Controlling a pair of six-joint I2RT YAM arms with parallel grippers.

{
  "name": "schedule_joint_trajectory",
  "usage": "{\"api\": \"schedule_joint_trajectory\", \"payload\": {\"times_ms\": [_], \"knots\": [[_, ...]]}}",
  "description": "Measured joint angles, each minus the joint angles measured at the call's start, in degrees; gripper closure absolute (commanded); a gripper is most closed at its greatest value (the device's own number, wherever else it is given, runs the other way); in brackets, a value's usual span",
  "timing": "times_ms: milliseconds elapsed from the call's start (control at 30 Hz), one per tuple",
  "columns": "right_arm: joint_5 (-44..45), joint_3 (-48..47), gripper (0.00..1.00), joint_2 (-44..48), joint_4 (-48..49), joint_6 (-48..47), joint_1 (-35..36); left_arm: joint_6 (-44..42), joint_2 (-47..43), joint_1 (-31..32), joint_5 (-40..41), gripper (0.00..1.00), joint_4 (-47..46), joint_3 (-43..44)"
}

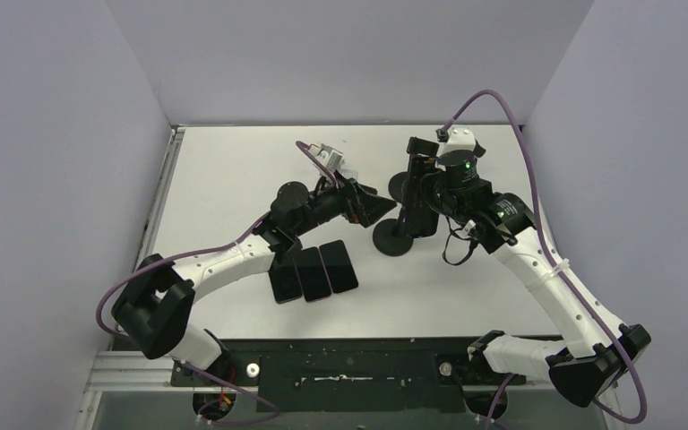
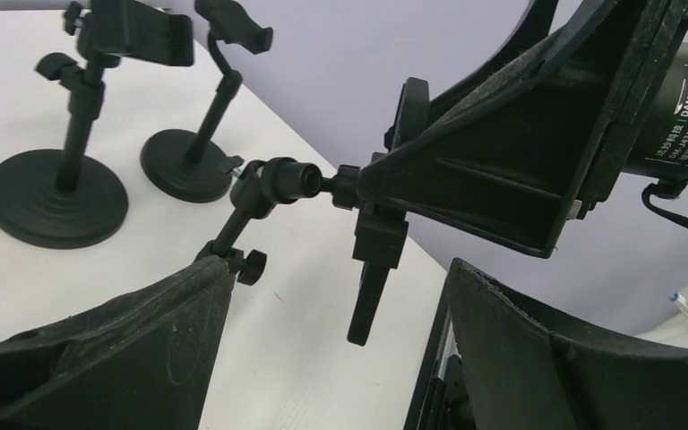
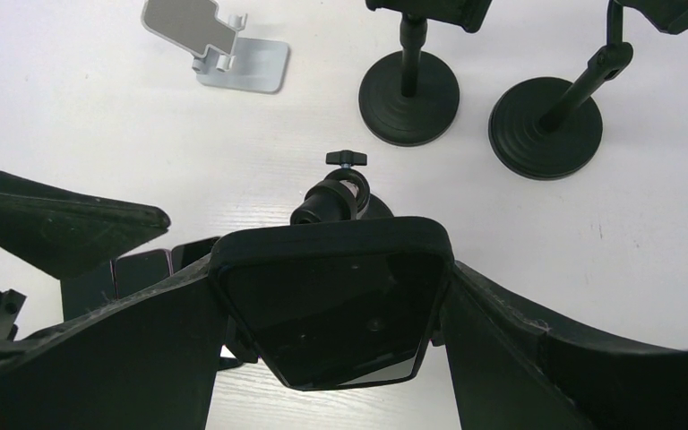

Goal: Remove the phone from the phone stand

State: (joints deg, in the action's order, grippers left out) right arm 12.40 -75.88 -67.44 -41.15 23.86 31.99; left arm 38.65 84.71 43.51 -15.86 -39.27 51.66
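The black phone (image 3: pixel 331 305) sits in the clamp of a black phone stand (image 1: pixel 394 238), whose ball joint (image 3: pixel 331 197) shows behind it. My right gripper (image 3: pixel 331 358) is shut on the phone, one finger on each side edge; in the top view it (image 1: pixel 419 208) is above the stand's base. My left gripper (image 2: pixel 340 358) is open, its fingers wide apart just left of the stand; the stand's clamp (image 2: pixel 372 242) hangs between and beyond them, and the stem runs by the left finger (image 2: pixel 98 349). Its tip (image 1: pixel 378 208) points at the stand.
Three dark phones (image 1: pixel 313 269) lie side by side on the white table near the left arm. Two more black stands (image 3: pixel 409 94) (image 3: pixel 546 125) stand behind. A silver folding stand (image 3: pixel 219 45) sits at the back. Grey walls enclose the table.
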Motion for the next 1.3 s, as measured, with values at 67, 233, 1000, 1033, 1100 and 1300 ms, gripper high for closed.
{"api": "schedule_joint_trajectory", "payload": {"times_ms": [67, 233, 1000, 1033, 1100, 1300], "knots": [[0.0, -0.1, 0.61, 0.0, -0.2, 0.1, 0.1, 0.0, 1.5, 0.2, -2.0, 0.14, -0.2, 1.5], [0.0, -0.7, 0.60, -0.3, -1.1, 0.3, 0.3, 0.0, 5.1, 0.5, -6.7, 0.21, -0.4, 4.1], [0.0, -4.5, 0.58, -3.4, -3.9, 0.9, 0.4, -2.2, 12.5, 2.6, -10.4, 0.76, -0.4, 10.1], [0.0, -4.5, 0.57, -3.5, -4.0, 0.9, 0.4, -2.1, 12.6, 2.6, -10.5, 0.79, -0.5, 10.1], [0.2, -4.5, 0.54, -3.5, -3.9, 0.9, 0.4, -1.9, 12.6, 2.7, -10.6, 0.86, -0.9, 10.1], [0.1, -4.5, 0.32, -3.5, -3.9, 0.9, 0.4, -0.3, 12.8, 2.7, -10.6, 1.00, -1.6, 10.1]]}}
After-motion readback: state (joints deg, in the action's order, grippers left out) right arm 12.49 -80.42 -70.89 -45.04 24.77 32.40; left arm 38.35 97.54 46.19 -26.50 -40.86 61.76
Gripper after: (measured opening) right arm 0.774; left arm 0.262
